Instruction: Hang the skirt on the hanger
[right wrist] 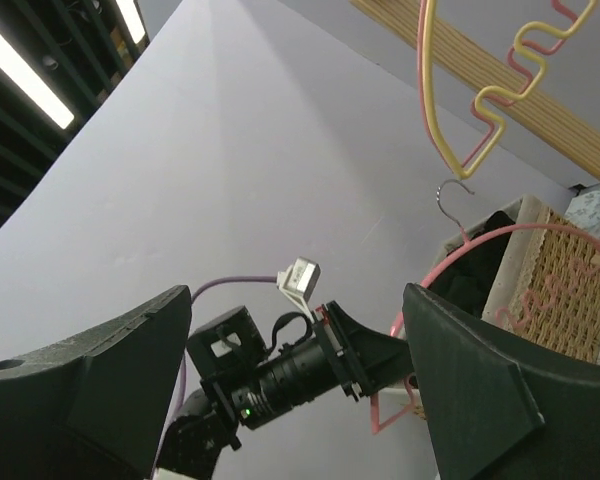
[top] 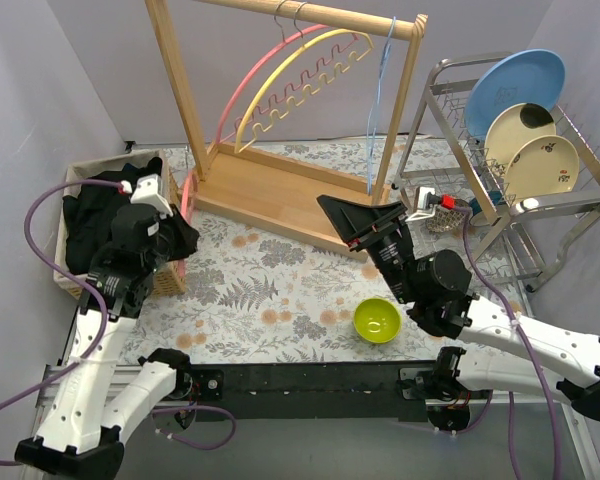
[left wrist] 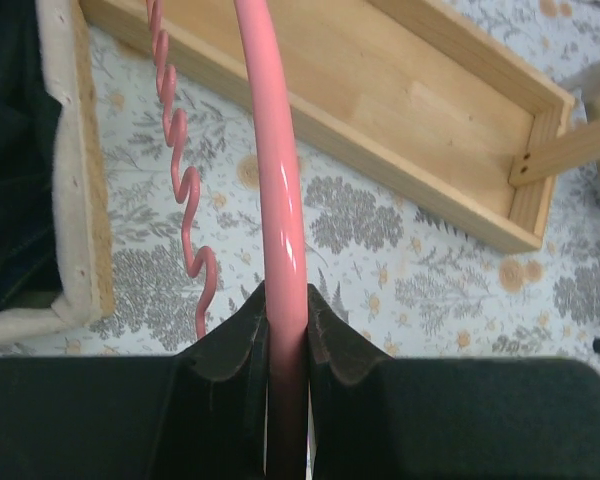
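Step in hand: hanger presented, garment not yet fetched; judged an early stage of the task.
Left gripper [left wrist: 285, 320]: clenched on the smooth bar of the pink hanger [left wrist: 280, 180], the bar pinched between both pads. The hanger's wavy lower bar runs just left of the grip.
Pink hanger, place: left side of the table, just right of the basket [top: 75, 175] and near the left end of the wooden rack [top: 280, 195]. It is off the rod.
Skirt [top: 90, 215]: taken to be the black cloth heaped in the basket at far left. No part of it touches the hanger.
Right gripper [right wrist: 298, 295]: released, jaws wide apart, nothing between them. It is raised over the middle of the table, aimed left toward the held hanger.
Other items: a yellow hanger [top: 280, 70] on the rod; a green bowl [top: 377, 320] near the right arm.
Next move calls for: the right gripper to cross left and take hold of the cloth at the waistband.
Caution: the left arm leans over the basket, so the approach path is tight.
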